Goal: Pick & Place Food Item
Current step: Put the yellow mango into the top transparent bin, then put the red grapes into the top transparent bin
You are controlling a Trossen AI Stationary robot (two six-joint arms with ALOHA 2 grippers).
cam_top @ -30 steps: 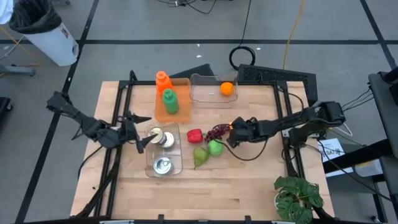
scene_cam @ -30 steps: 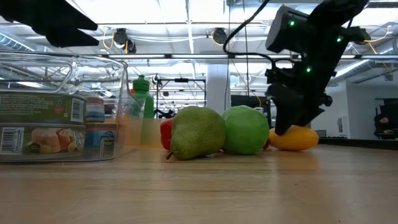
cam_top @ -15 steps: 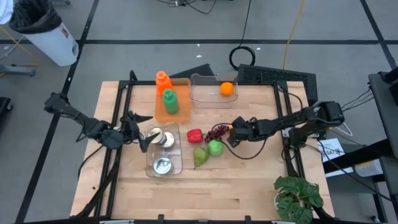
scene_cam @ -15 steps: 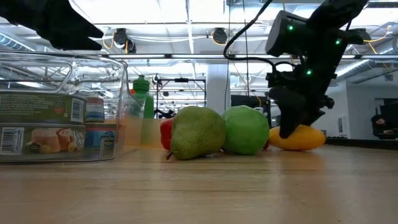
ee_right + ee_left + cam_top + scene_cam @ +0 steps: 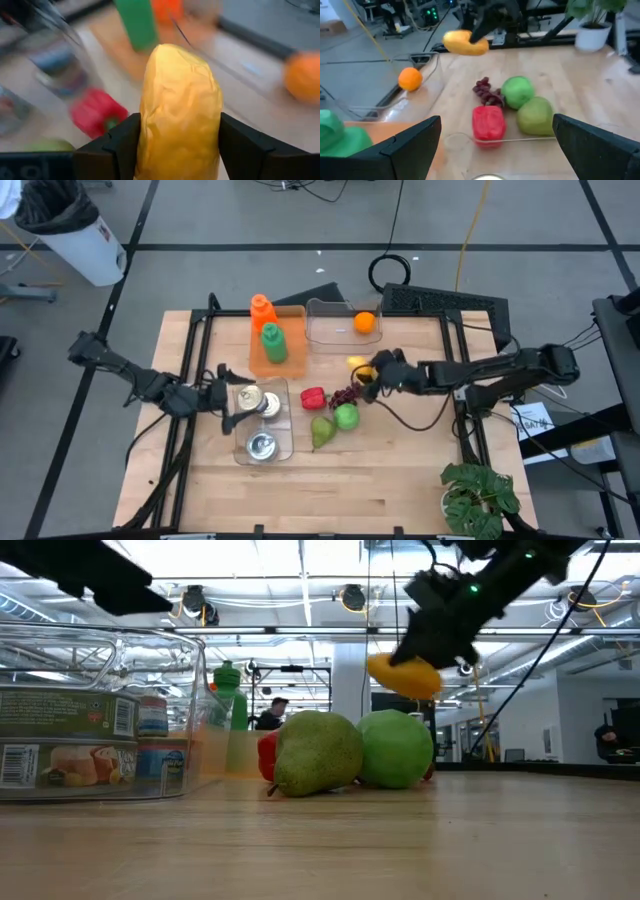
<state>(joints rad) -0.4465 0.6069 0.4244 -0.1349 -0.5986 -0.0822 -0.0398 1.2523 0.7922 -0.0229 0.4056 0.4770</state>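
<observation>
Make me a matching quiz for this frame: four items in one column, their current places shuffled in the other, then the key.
Items
1. yellow mango
2. round orange fruit
3. green plastic bottle
4. metal cans

Places
A. on the orange tray
B. clamped in the right gripper, lifted off the table
C. in the clear bin at the table's back
D. in the clear bin near the left gripper

Pairs: 1-B, 2-C, 3-A, 4-D
</observation>
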